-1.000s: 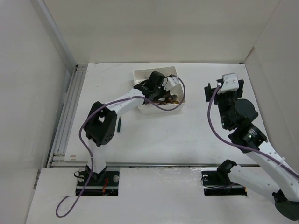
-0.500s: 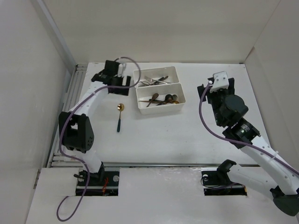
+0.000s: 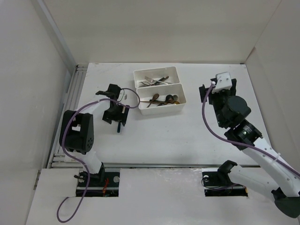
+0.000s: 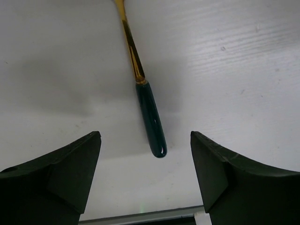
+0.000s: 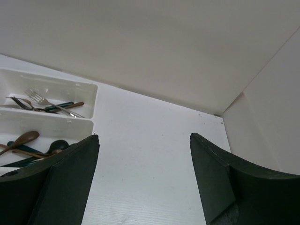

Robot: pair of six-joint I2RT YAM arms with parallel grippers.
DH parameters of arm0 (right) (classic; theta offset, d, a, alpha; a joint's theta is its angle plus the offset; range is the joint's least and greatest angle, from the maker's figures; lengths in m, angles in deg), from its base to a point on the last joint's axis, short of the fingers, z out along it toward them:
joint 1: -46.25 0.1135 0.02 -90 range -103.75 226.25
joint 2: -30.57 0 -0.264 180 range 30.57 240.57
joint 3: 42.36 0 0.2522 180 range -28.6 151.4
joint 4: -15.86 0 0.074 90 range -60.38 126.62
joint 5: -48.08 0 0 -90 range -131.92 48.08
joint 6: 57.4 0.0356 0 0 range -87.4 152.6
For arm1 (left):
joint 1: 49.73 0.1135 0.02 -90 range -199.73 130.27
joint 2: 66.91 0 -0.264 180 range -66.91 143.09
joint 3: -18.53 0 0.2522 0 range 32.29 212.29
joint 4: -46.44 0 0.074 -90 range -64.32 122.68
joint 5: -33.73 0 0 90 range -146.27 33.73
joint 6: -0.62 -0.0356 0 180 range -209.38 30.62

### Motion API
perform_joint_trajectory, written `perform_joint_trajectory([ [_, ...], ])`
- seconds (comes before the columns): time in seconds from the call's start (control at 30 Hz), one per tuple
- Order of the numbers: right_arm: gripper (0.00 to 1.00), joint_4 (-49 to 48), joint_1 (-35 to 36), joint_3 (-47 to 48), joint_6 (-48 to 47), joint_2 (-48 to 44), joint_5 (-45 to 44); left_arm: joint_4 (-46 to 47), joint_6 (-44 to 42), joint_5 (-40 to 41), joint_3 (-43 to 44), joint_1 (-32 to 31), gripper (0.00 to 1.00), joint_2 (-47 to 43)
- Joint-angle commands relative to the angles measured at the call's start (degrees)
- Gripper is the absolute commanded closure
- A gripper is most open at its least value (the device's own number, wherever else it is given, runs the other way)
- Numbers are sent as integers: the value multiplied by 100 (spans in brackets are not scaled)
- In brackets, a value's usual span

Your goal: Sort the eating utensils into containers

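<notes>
A spoon with a gold stem and dark green handle lies on the white table; in the top view only its handle end shows below my left gripper. The left gripper is open, low over the table, one jaw on each side of the handle's end and not touching it. Two white trays stand side by side: the far one holds forks, the near one holds spoons. My right gripper is open and empty, raised right of the trays, and also shows in its wrist view.
The right wrist view shows the far tray and the near tray at its left edge. A metal rail runs along the table's left side. White walls enclose the table at the back and on both sides.
My left arm left the trays, swung to the back left, then came down over the green-handled spoon, which now lies mostly hidden under the gripper in the top view. The right arm shifted slightly.
</notes>
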Motion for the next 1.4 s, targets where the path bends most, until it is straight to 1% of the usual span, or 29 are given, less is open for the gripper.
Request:
perform_joint_trajectory([
  [0.0, 17, -301, 61, 118, 144, -317, -59, 225, 186, 314, -187, 53, 26, 218],
  [0.1, 17, -301, 61, 118, 144, -458, -120, 374, 301, 472, -248, 53, 36, 709],
  [0.17, 17, -248, 61, 170, 144, -519, -173, 462, 301, 657, -196, 53, 47, 869],
  [0.2, 17, -248, 61, 171, 144, -520, -173, 549, 301, 710, -135, 53, 60, 1026],
  [0.23, 17, -248, 61, 223, 144, -520, -234, 550, 301, 710, -134, 114, 71, 1115],
  [0.3, 17, -248, 61, 224, 144, -520, -235, 489, 301, 649, 93, 193, 100, 1299],
  [0.4, 17, -248, 61, 224, 144, -520, -235, 331, 354, 823, 444, 571, 100, 1371],
  [0.43, 17, -248, 61, 224, 144, -520, -235, 226, 502, 1025, 594, 894, 100, 1371],
  [0.47, 17, -248, 61, 224, 144, -520, -235, 225, 564, 1114, 778, 1071, 100, 1371],
  [0.5, 17, -248, 61, 224, 144, -520, -235, 138, 721, 1288, 1267, 1360, 100, 1310],
  [0.6, 17, -248, 61, 224, 144, -468, -235, 207, 723, 1343, 2130, 1442, 100, 1204],
  [0.63, 17, -248, 61, 224, 144, -467, -235, 303, 584, 1343, 2664, 1338, 100, 1204],
  [0.67, 17, -248, 61, 224, 144, -398, -165, 539, 426, 1500, 2896, 928, 100, 1134],
  [0.7, 17, -248, 61, 224, 144, -397, -112, 689, 250, 1666, 3089, 654, 100, 1055],
  [0.73, 17, -248, 61, 224, 144, -336, -112, 882, -196, 1851, 3222, 364, 100, 993],
  [0.77, 17, -248, 61, 224, 144, -257, -112, 1336, -452, 2035, 3293, 48, 100, 914],
  [0.8, 17, -248, 61, 224, 144, -195, -112, 1602, -707, 2255, 3294, -538, 100, 740],
  [0.83, 17, -248, 61, 224, 144, -134, -112, 1866, -962, 2318, 3180, -823, 100, 625],
  [0.87, 17, -248, 61, 224, 292, 32, -207, 2155, -1478, 2319, 2901, -1095, 100, 519],
  [0.9, 15, -248, 61, 285, 363, 129, -287, 2680, -1727, 2258, 2750, -1333, 100, 318],
  [0.93, 15, -179, 61, 355, 459, 226, -409, 2860, -1982, 2100, 2618, -1770, 100, 264],
  [1.0, 13, 85, 61, 469, 766, 516, -410, 2819, -2587, 1696, 2547, -2125, 100, 263],
  [1.03, 13, 173, 61, 531, 890, 613, -410, 2818, -2695, 1512, 2547, -2405, 100, 394],
  [1.1, 13, 235, 61, 584, 1118, 736, -410, 2756, -2766, 1510, 2477, -2600, 100, 561],
  [1.17, 13, 235, 61, 636, 1268, 798, -297, 2975, -2828, 1510, 2371, -2776, 100, 825],
  [1.23, 13, 235, 61, 637, 1443, 877, -243, 3185, -2828, 1824, 2301, -2838, 100, 1105],
  [1.37, 13, 235, -70, 637, 1918, 939, -419, 3327, -2775, 2142, 2248, -2838, 100, 1370],
])
